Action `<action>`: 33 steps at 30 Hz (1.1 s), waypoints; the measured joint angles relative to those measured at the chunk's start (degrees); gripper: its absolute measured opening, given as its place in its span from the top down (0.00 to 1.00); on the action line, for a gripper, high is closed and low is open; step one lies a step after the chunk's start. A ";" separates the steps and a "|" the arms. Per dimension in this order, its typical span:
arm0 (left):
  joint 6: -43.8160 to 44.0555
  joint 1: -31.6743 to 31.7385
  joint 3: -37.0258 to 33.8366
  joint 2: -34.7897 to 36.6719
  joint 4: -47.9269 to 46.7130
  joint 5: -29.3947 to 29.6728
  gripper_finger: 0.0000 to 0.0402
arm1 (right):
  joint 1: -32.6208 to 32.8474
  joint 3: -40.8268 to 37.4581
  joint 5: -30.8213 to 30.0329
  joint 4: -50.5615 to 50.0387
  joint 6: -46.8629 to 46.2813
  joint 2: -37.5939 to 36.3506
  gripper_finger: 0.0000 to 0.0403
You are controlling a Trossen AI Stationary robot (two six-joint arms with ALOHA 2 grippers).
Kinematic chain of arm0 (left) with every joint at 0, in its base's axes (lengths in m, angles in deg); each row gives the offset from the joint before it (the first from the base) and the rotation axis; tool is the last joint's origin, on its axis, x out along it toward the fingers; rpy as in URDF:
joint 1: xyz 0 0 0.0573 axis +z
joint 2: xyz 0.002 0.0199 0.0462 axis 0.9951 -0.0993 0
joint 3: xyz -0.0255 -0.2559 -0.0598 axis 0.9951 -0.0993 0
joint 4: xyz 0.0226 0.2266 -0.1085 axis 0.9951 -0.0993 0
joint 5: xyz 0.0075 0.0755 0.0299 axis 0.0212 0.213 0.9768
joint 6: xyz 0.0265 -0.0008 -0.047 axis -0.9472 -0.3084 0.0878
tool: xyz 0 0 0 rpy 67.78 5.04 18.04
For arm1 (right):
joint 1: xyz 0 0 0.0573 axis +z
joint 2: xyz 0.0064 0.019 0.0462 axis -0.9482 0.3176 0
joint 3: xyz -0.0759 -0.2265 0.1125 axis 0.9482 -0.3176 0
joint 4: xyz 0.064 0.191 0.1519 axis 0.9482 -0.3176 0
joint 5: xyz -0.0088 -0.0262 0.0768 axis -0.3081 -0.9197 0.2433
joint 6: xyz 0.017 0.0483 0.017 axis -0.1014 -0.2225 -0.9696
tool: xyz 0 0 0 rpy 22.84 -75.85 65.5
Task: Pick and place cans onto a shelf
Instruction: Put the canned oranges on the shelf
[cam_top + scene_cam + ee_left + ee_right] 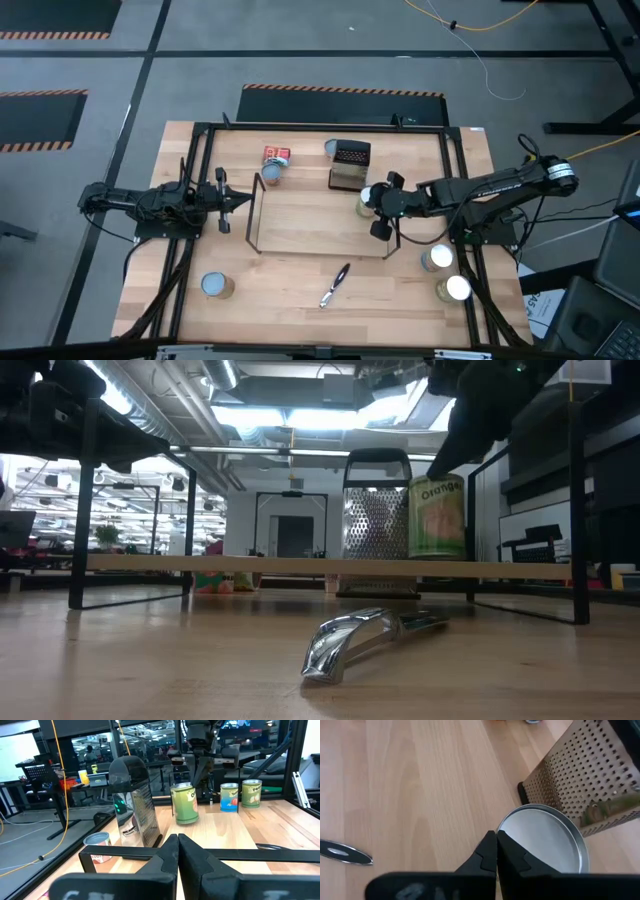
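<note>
Your right hand [368, 203] hanging over right end of shelf [300, 225], fingers [492, 855] pressed together, gripping nothing. Green can [366, 202] standing upright on shelf board just under it, beside grater [349, 165]; right wrist view showing silver lid [542, 840] close below fingertips. Your left hand [243, 199] sitting at shelf's left end, fingers [175, 855] pressed together, empty. Red can [276, 155] lying behind shelf, another can [216, 286] near front left, two cans [445, 272] front right. Peeler [335, 285] lying on surface [300, 300] in front.
</note>
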 joint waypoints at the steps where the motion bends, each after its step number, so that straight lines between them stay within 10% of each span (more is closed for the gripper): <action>1: 0.00 0.00 0.00 0.00 0.00 0.00 1.00 | 0.00 0.00 -0.02 -0.04 0.02 0.20 1.00; 33: 0.00 0.00 0.00 0.00 -0.02 0.00 1.00 | -0.02 0.15 -1.14 1.25 1.61 3.63 0.97</action>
